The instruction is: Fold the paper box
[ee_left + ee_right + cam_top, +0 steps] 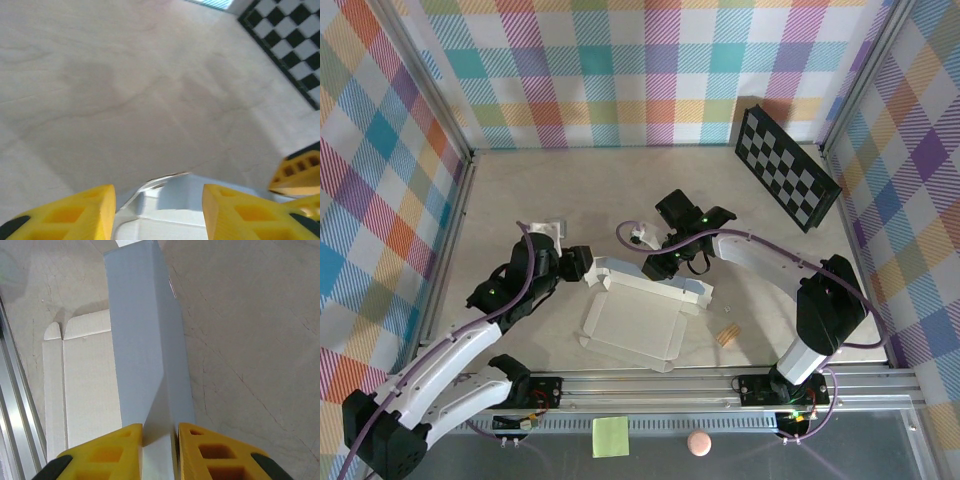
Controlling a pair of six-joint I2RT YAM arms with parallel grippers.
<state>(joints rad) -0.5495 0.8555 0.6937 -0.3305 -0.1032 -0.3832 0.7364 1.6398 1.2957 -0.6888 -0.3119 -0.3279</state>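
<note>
Right claw (pixel 160 429) is pinched on the upright wall of the pale grey-white thin cardboard paper box (pixel 145 340). From where you grip, that wall runs straight ahead of the fingers, long axis along the box's far edge. The rest of the sheet lies flat mid-table (pixel 520 200), on the near side. Left claw (pixel 157 192) is spread at the wall's other end, held above and just short of it, no grip that I can see. My read: the left arm is nearer that free end, so the next crease is its job.
</note>
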